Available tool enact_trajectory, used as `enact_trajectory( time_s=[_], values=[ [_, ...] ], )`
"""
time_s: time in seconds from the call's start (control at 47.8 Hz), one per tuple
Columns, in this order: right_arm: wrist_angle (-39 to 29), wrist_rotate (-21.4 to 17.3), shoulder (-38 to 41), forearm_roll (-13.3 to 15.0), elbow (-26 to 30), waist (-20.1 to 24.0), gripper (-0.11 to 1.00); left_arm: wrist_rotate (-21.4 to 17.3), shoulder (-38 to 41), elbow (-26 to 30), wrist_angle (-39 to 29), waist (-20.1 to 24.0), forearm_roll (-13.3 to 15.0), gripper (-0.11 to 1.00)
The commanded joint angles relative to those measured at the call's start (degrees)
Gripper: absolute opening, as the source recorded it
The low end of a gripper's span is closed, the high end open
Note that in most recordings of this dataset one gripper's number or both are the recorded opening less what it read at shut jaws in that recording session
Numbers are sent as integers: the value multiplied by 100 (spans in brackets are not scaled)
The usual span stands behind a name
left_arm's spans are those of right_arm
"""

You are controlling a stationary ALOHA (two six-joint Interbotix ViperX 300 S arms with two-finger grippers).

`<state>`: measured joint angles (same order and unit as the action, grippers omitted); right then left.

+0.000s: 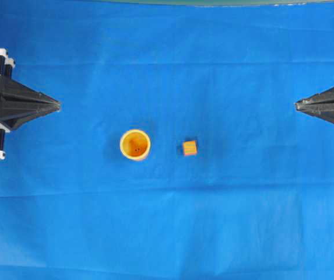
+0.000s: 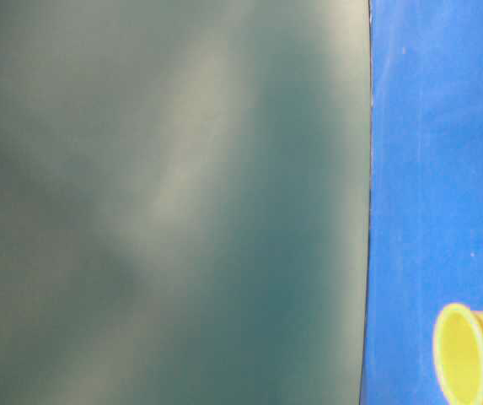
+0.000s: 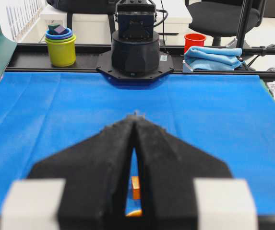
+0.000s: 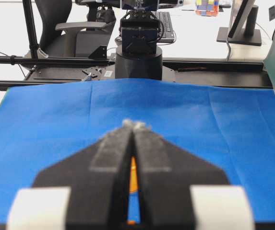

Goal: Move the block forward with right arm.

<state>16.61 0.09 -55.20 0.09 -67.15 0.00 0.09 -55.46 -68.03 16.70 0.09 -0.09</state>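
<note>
We start at the right claw (image 1: 296, 105), out at the right edge of the overhead view: its two dark fingers are pressed together to a point and there is nothing between them. Across from it, the left claw (image 1: 58, 105) mirrors that pose at the left edge, tips pinched together and carrying nothing. Both point inward across the blue cloth (image 1: 167, 221) that covers the worktop, and both sit well apart from the things in the middle.

Moving out from the right claw we reach the block (image 1: 190, 147), a small orange cube lying flat on the cloth a little right of centre. Nothing touches it. Just to its left, with a clear gap between them, stands the round orange-yellow cup (image 1: 135, 144), open mouth up.

From the right wrist camera we see only a sliver of orange through the slit between the closed fingers (image 4: 149, 155), with the opposite arm's base (image 4: 138, 60) beyond the far edge of the cloth.
</note>
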Motion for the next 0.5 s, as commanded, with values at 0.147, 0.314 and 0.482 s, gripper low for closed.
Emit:
enact_trajectory(
  time_s=[0.147, 0.314, 0.482],
  values=[
    [-949, -123, 211, -18, 475, 18, 0, 0, 53, 343, -721, 9, -26, 0],
    [-2373, -229, 439, -18, 1028, 0, 0, 0, 53, 387, -870, 9, -26, 0],
    [-3050, -466, 703, -18, 1538, -141, 0, 0, 53, 387, -870, 0, -26, 0]
  ],
)
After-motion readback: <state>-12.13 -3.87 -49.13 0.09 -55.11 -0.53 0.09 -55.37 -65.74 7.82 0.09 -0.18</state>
